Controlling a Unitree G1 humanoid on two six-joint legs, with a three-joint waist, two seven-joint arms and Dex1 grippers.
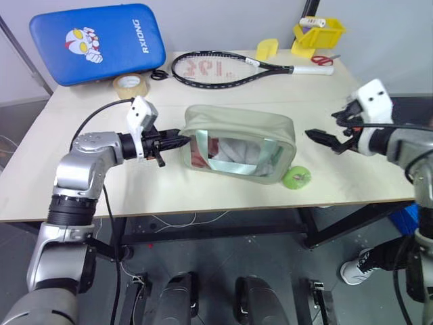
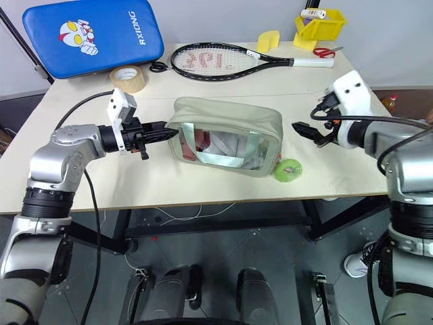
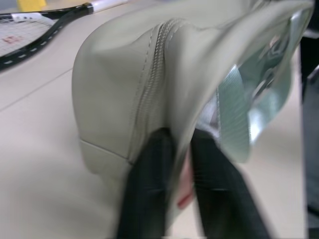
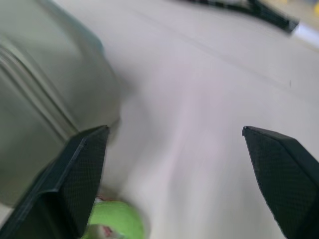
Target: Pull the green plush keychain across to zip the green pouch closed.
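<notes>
The pale green pouch [image 1: 240, 145] lies mid-table with its clear window facing me and red and white contents showing through. The green plush keychain [image 1: 296, 177] rests on the table at the pouch's right front corner. My left gripper [image 1: 174, 141] is at the pouch's left end. In the left wrist view its fingers [image 3: 149, 174] stand slightly parted on either side of the pouch's end seam [image 3: 164, 99]. My right gripper [image 1: 323, 141] hovers to the right of the pouch, wide open and empty, with the keychain [image 4: 114, 224] below it.
A blue padded case [image 1: 98, 42] leans at the back left, with a tape roll [image 1: 130, 85] in front of it. A racket [image 1: 223, 68], red scissors [image 1: 323, 59] and a yellow bin [image 1: 318, 32] line the far side. The table's front edge [image 1: 203, 208] is near.
</notes>
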